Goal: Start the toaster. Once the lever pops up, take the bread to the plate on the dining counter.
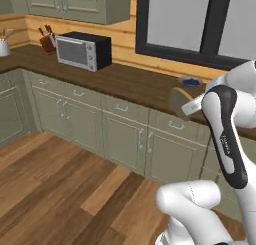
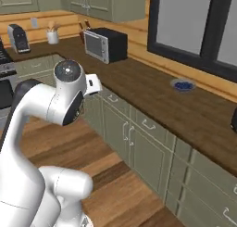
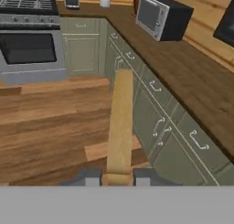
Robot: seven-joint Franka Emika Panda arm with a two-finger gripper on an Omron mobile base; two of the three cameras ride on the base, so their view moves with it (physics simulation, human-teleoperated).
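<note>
The kitchen was fitted with sage-green cabinets (image 1: 125,134) under a long dark wood surface (image 2: 152,91), with pale timber boarding and a dark-framed window (image 1: 200,24) behind it and wood-plank flooring (image 1: 60,184) below. On that surface stood a silver and black microwave (image 1: 82,50), a knife block (image 1: 48,41) just beside it, and farther along a grey dish of blue berries (image 2: 183,85). In the hand view a steel range (image 3: 29,33) closed off the far corner.

The hand (image 3: 117,178) was clamped shut on the bread (image 3: 120,127), which was seen edge-on there as a long tan slab rising from between the two dark fingertips (image 3: 91,176). From the left base view the same slice (image 1: 181,101) showed as a brown squarish piece held up at the end of the white arm, in the air in front of the cabinets and off any surface.

Judging by how things lay, the first part of the job looked finished: the slice was toasted brown and out of the toaster, and it was in the robot's grip. What remained was the carry and the set-down. Neither the plate nor the dining counter could be picked out in these views, so the base probably had some driving or turning to do before the bread could be lowered onto the plate and the hand opened to release it.
</note>
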